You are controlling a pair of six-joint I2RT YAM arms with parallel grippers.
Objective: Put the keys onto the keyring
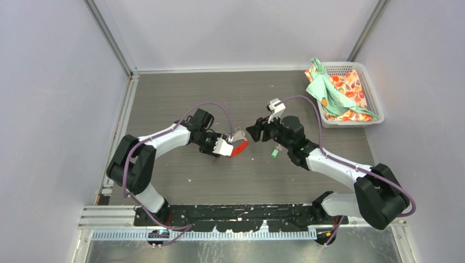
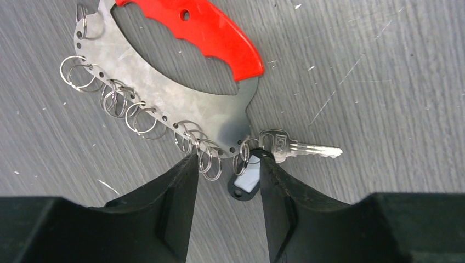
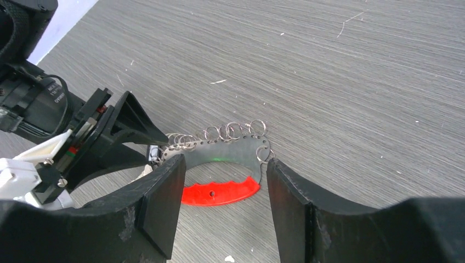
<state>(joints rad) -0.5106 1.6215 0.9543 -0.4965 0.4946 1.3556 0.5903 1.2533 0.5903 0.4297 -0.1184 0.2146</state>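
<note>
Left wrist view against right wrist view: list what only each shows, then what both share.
Only the left wrist view: a silver key with a black tag, at an end ring. Only the right wrist view: the left hand from outside, over one end of the keyring. Both: the keyring, a metal plate with a red grip and small rings, on the grey table.

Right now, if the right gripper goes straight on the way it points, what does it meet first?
Most likely the keyring: its metal plate and red tab lie straight ahead, framed between the right gripper's open fingers. Nothing shows in between, though depth is unclear.
</note>
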